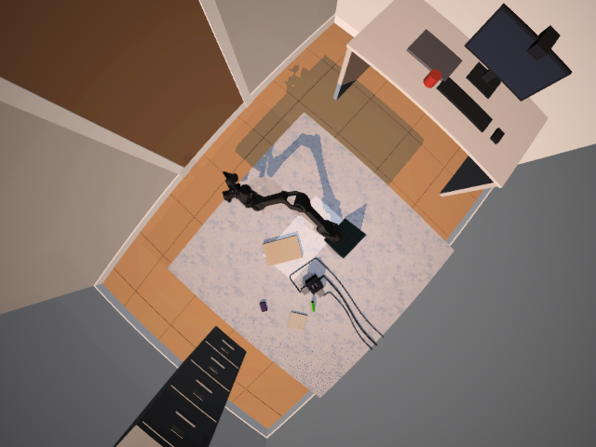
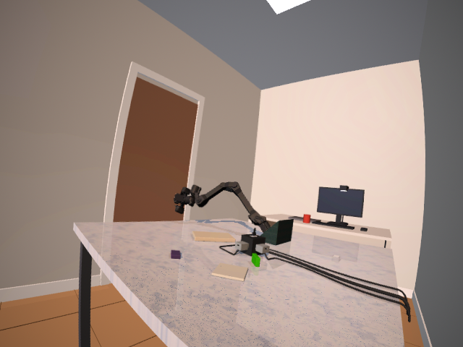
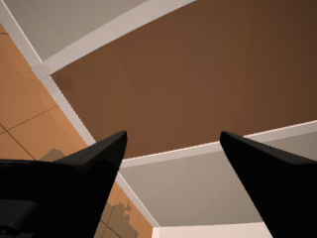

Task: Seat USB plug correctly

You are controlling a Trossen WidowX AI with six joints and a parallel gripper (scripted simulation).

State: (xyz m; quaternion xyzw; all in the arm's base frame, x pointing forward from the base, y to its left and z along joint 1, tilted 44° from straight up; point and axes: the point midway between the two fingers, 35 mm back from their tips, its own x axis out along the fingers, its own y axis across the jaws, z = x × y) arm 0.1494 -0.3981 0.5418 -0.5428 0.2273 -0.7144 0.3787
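The black power cube [image 1: 314, 283] [image 2: 252, 242] stands near the middle of the marble table [image 1: 225, 274] [image 2: 149, 238]. A thin dark USB plug [image 2: 255, 232] sticks up from its top; I cannot tell how deep it sits or which way round. Grey plugs sit in the cube's side faces. My gripper [image 1: 228, 179] [image 2: 179, 206] [image 3: 173, 136] is open and empty. It hangs high, far from the cube, past the table's far edge, and faces the brown door. The wrist view shows only door, wall and floor between the fingers.
A tan board [image 1: 282, 249] [image 2: 213, 236] lies between cube and arm. A small tan pad [image 1: 298, 319] [image 2: 229, 271], a green piece [image 1: 313, 305] [image 2: 255, 259] and a purple block [image 1: 263, 305] [image 2: 175, 254] lie near the cube. Black cables [image 1: 356, 312] [image 2: 336, 274] run off the table edge.
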